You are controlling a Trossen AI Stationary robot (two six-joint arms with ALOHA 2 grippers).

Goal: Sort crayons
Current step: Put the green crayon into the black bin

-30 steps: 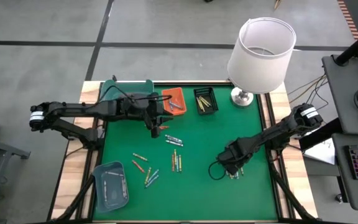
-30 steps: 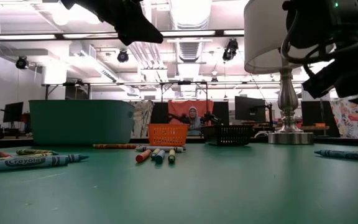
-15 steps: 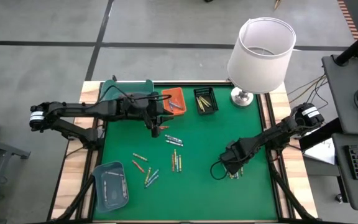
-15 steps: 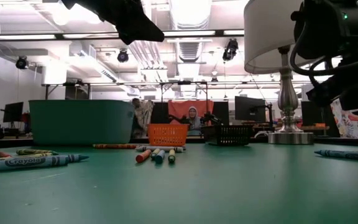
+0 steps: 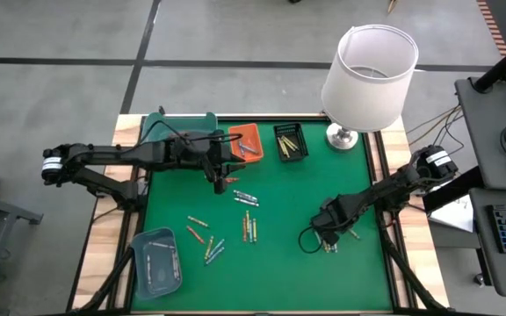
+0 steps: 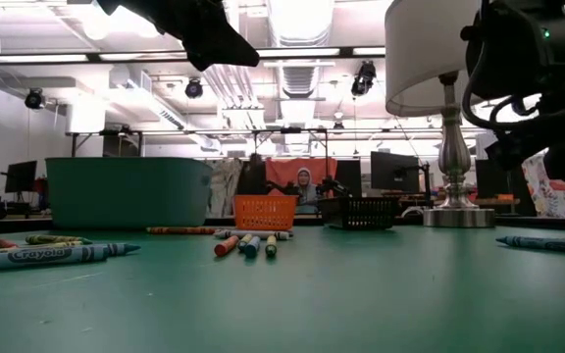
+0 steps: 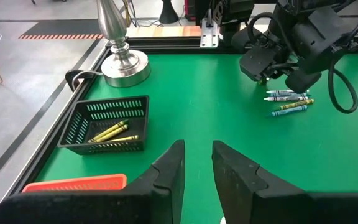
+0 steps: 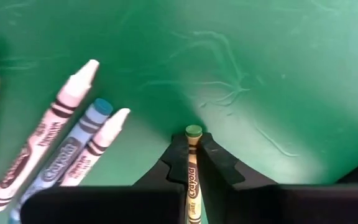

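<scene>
Crayons lie in loose groups on the green mat: several mid-table (image 5: 246, 226), a few silvery ones (image 5: 244, 197), and a small group (image 5: 330, 247) under my right gripper (image 5: 332, 230). That gripper is shut on a yellow-green crayon (image 8: 193, 132); white and blue crayons (image 8: 73, 149) lie beside it. My left gripper (image 7: 197, 163) hovers near the orange tray (image 5: 246, 140). Its fingers stand a little apart with only mat showing between them. A red crayon (image 5: 220, 187) shows just below it in the high view. My right gripper pinches the yellow-green crayon's paper-wrapped shaft (image 8: 192, 165) between its two fingers. The crayon lies along the fingers, and its green tip (image 8: 194, 131) pokes out just past the fingertips. The fingers point down at the mat. I cannot tell whether the crayon is clear of the mat.
A teal bin (image 5: 178, 127), the orange tray and a black basket (image 5: 290, 142) holding yellow crayons line the far edge. A grey-blue tray (image 5: 156, 261) sits near left. A lamp (image 5: 369, 75) stands far right. A black cable loop (image 5: 308, 239) hangs by my right gripper.
My right gripper has moved slightly down and closed, staying over the small group of crayons. My left arm has kept still.
</scene>
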